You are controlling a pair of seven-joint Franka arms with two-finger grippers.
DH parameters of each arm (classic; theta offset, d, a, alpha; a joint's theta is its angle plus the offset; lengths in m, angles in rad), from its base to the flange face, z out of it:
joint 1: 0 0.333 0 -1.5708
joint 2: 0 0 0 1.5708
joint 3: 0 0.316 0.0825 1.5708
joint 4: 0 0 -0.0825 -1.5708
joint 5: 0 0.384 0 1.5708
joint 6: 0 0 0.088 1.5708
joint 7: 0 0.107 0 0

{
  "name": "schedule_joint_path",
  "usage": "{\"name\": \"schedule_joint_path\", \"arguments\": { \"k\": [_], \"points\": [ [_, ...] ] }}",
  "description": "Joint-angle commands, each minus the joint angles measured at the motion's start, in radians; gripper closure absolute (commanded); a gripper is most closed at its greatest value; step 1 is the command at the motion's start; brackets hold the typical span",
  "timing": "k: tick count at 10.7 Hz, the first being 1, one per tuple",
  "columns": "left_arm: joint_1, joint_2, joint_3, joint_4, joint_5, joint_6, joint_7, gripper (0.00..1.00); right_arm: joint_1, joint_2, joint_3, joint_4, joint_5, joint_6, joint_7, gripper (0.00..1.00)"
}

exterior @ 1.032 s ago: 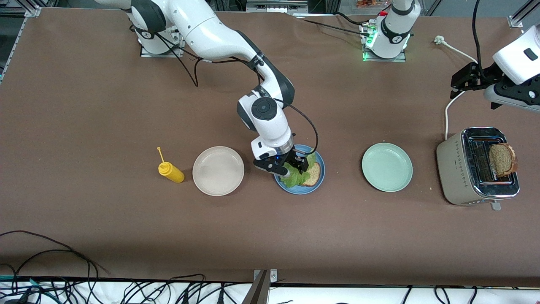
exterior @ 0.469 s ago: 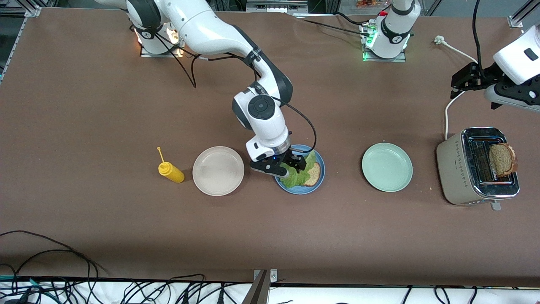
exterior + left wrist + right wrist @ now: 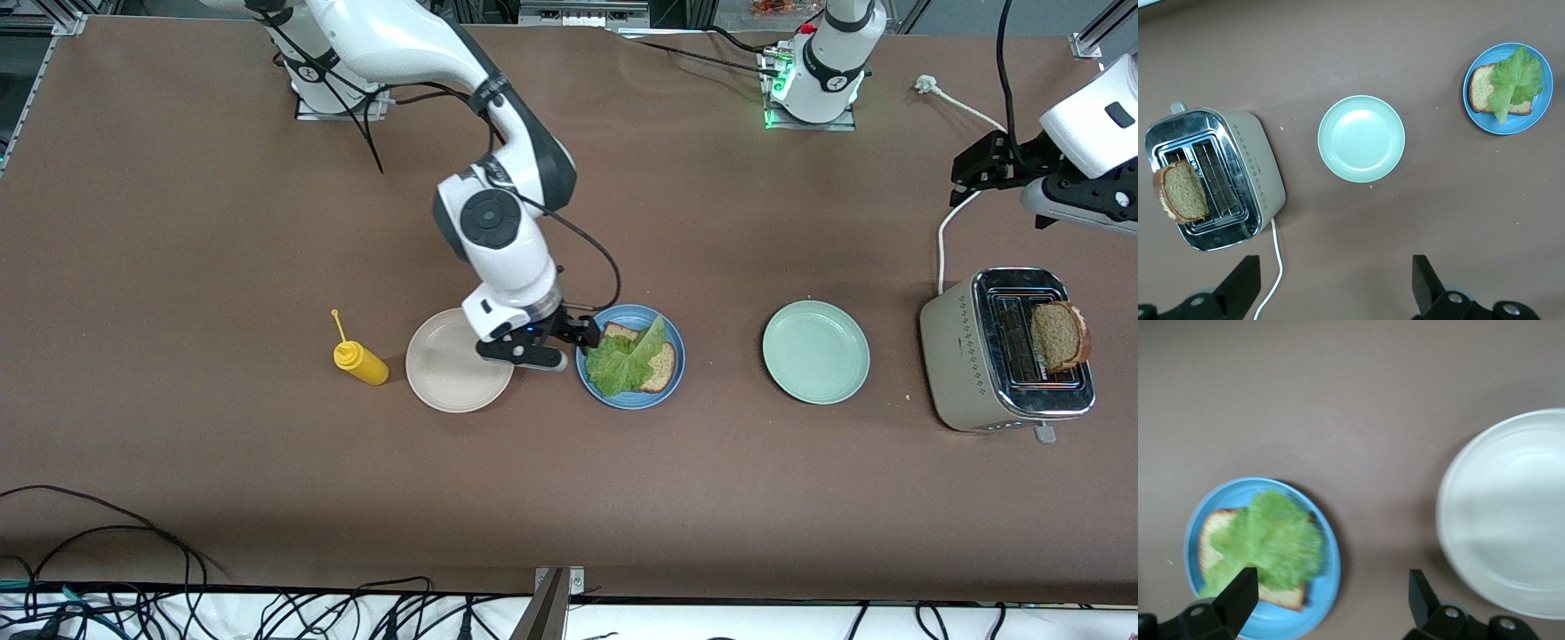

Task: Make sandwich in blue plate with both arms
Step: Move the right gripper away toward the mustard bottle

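Brown table point(image 3: 267, 462): right gripper point(image 3: 582, 336) open, just beside blue plate point(image 3: 629, 397)

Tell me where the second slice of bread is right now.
In the front view, the second bread slice stands in the toaster at the left arm's end of the table, beside the pale green plate.

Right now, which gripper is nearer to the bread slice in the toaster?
Left. The left gripper hangs open near the toaster holding the bread slice; the right gripper, open, is beside the blue plate.
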Motion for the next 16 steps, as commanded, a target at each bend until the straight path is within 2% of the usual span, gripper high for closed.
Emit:
{"name": "schedule_joint_path", "arguments": {
  "k": [1, 3, 6, 9, 12, 13, 16],
  "points": [
    [0.001, 0.006, 0.012, 0.021, -0.009, -0.022, 0.007, 0.0, -0.083, -0.2, 0.01, -0.155, 0.017, -0.168, -0.27, 0.0],
    [0.001, 0.006, 0.012, 0.021, -0.015, -0.022, -0.004, 0.0, -0.144, -0.271, 0.03, -0.202, 0.017, -0.225, -0.38, 0.0],
    [0.001, 0.005, 0.012, 0.021, -0.017, -0.022, -0.006, 0.0, -0.287, -0.385, 0.096, -0.329, 0.015, -0.245, -0.646, 0.0],
    [0.001, 0.006, 0.01, 0.021, -0.017, -0.022, -0.006, 0.0, -0.492, -0.446, 0.179, -0.354, 0.017, -0.38, -0.947, 0.0],
    [0.001, 0.005, 0.01, 0.021, -0.018, -0.022, -0.006, 0.0, -0.641, -0.509, 0.219, -0.438, 0.017, -0.388, -1.223, 0.0],
    [0.001, 0.006, 0.01, 0.021, -0.018, -0.022, -0.006, 0.0, -0.706, -0.526, 0.249, -0.471, 0.017, -0.387, -1.336, 0.0],
    [0.001, 0.005, 0.01, 0.021, -0.018, -0.022, -0.006, 0.0, -0.778, -0.551, 0.257, -0.514, 0.021, -0.38, -1.599, 0.0]
  ]
}}
